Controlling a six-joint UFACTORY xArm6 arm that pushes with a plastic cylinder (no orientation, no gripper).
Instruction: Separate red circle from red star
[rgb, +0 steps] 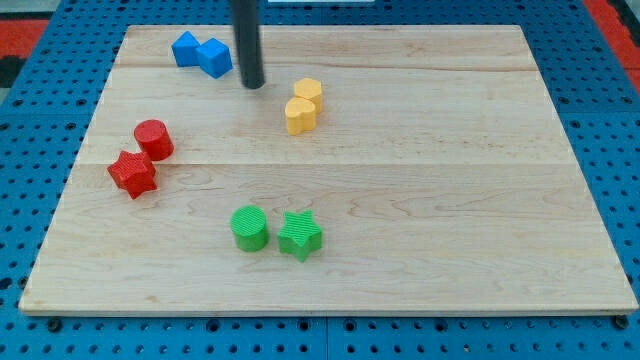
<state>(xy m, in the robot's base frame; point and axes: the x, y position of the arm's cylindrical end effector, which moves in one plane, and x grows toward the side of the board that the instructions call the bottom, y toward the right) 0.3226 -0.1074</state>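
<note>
The red circle (154, 138) sits at the view's left on the wooden board, touching the red star (132, 173), which lies just below and left of it. My tip (252, 84) is near the view's top, well up and to the right of both red blocks, just right of the blue blocks. It touches no block.
Two blue blocks (201, 53) lie together at the top left. Two yellow blocks (303, 105) lie right of my tip. A green circle (249, 227) and a green star (300, 235) sit side by side near the bottom. The wooden board (450, 200) rests on a blue pegboard.
</note>
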